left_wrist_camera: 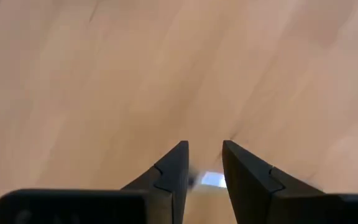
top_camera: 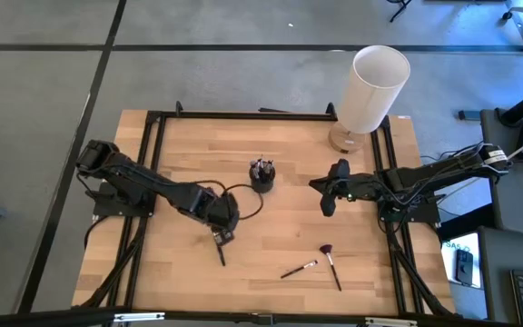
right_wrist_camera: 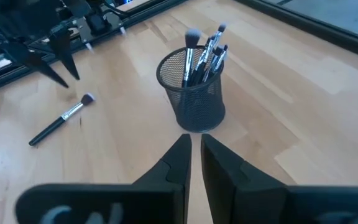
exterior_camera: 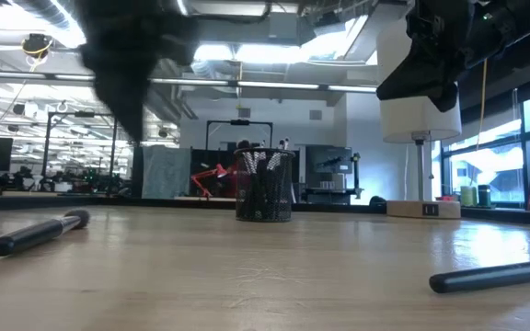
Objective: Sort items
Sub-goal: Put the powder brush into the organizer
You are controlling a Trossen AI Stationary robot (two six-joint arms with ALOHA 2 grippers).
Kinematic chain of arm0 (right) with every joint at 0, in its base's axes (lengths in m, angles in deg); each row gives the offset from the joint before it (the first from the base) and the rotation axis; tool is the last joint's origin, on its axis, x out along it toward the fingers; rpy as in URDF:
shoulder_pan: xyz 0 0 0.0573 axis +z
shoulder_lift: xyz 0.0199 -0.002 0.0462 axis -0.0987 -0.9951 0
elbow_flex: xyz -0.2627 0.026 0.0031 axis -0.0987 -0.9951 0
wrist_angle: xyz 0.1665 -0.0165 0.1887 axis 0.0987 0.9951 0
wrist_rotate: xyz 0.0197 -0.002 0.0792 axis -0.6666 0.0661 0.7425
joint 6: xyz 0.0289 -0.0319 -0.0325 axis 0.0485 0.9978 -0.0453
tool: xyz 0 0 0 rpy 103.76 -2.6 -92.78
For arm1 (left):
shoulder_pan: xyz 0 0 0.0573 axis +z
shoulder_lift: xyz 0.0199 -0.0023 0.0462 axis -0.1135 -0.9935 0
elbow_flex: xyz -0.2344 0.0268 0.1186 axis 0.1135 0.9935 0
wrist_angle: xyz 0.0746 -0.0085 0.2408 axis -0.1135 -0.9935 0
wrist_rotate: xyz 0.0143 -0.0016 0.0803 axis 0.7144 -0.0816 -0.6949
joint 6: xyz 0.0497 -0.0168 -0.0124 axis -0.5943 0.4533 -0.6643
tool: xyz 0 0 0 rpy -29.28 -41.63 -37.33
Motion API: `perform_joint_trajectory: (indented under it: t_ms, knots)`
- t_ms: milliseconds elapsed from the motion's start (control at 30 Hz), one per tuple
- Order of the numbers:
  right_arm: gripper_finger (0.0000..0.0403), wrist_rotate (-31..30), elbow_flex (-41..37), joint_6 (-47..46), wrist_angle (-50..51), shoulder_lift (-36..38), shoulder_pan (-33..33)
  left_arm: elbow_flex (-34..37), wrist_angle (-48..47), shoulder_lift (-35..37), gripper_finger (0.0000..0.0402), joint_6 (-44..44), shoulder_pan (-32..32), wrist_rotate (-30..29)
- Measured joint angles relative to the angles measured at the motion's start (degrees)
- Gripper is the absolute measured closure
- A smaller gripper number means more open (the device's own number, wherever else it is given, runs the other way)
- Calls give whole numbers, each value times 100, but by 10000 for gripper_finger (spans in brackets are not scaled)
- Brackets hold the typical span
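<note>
A wide office floor with ceiling lights is stretching out behind the pale wooden worktop [top_camera: 271,227], where a tall white cylinder [top_camera: 374,84] is standing at the far right corner and two dark arms are reaching inward from either side.

The left gripper [top_camera: 218,232] is hanging low over the worktop with its fingers pointing down at the wood; its jaws are standing a narrow gap apart, and the left wrist view is showing only a pale glint between them, so no firm hold can be claimed. A black-handled brush [top_camera: 221,252] is lying just beyond this gripper's tips, on the near-edge side, on the wood below and clear of them. Its long axis is running almost straight on from the gripper toward the near edge, one end toward the fingers; which end is the bristle tip is too small to tell. This arm is plainly the nearer one.

The right gripper [top_camera: 329,197] is hovering higher, jaws almost closed and holding nothing, facing the black mesh cup [right_wrist_camera: 194,93] where several brushes are already standing upright, bristles up.

Two more brushes are lying well forward of the right gripper, toward the near edge: one with a reddish fan head [top_camera: 330,265], its head pointing back toward that gripper and its handle running away to the edge, and a smaller one [top_camera: 298,269] beside it, lying slantwise, pale tip toward the fan brush.
</note>
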Motion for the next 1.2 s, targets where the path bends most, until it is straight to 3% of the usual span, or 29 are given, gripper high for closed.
perform_joint_trajectory:
  t_ms: [167,400,600,1200]
  knots:
    - [366,99,0,-119,-19,0,-2,35,-857,0,293,268,-289,-404]
    - [366,353,0,-234,-42,0,-2,667,63,-3,254,432,-164,35]
    - [366,498,0,-234,-44,0,-2,1151,233,-4,231,1868,70,418]
    - [366,756,0,-393,-42,0,-2,1163,551,-62,210,4606,-404,-300]
